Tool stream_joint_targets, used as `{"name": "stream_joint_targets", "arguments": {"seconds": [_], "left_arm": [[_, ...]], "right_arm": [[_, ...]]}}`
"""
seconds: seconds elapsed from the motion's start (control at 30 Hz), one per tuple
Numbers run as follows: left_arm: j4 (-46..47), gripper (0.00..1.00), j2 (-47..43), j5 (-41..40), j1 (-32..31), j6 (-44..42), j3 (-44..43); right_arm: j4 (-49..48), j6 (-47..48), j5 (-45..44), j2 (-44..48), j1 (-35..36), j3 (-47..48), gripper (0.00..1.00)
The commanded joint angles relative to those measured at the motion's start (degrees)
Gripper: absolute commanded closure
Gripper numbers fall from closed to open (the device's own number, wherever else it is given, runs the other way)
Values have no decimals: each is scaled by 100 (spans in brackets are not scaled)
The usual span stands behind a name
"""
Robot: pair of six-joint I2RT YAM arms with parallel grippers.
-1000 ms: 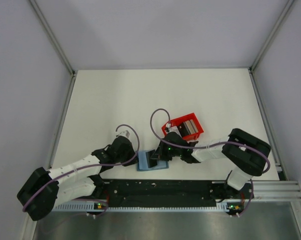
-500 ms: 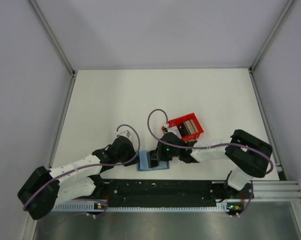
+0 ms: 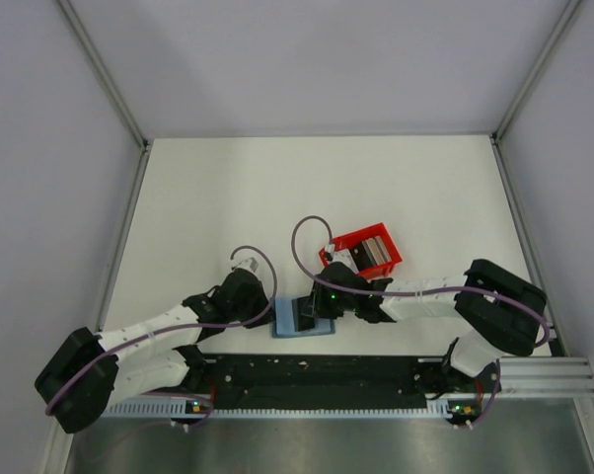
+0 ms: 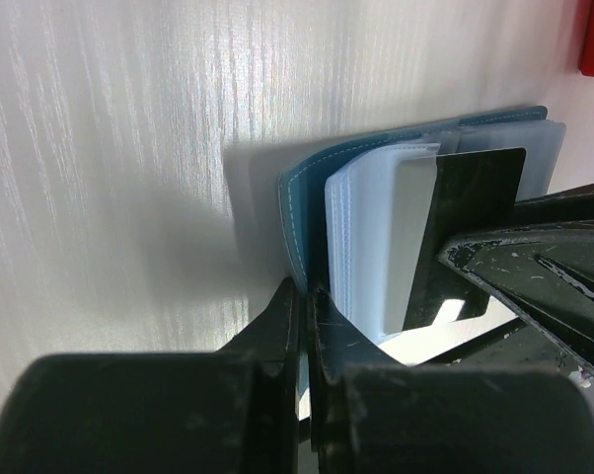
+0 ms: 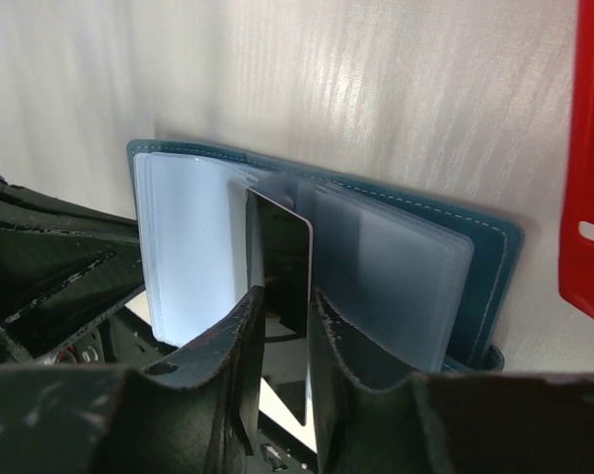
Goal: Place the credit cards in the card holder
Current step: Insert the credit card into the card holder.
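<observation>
Bare table (image 3: 277, 188) beyond card holder (image 3: 285, 324)

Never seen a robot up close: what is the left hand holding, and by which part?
Left hand pinches the teal card holder by its cover's near edge.

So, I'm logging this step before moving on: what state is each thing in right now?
Card holder, lying open, clear sleeves fanned up.
Black card, standing between the sleeves, partly in.
Left end effector, shut on the card holder's cover edge.
Right end effector, open, jaws either side of the black card.
Red tray, upright, grey cards inside.
</observation>
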State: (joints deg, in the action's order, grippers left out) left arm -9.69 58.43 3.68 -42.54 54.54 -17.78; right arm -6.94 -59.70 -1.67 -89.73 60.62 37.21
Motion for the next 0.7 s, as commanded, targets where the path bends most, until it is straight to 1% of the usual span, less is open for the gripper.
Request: {"name": "stream_joint_targets", "arguments": {"seconds": [0.0,0.27,0.67], "left_arm": [[-358,100,116,-254,1,-102,196],[-349,100,107,-245,1,-102,214],[-340,100,115,-245,0,-128,231]], "right_arm": [[791,363,-343,61,64,-118,79],[861,398,-334,17,169,-4,79],[1256,319,-501,35,178,120,67]]}}
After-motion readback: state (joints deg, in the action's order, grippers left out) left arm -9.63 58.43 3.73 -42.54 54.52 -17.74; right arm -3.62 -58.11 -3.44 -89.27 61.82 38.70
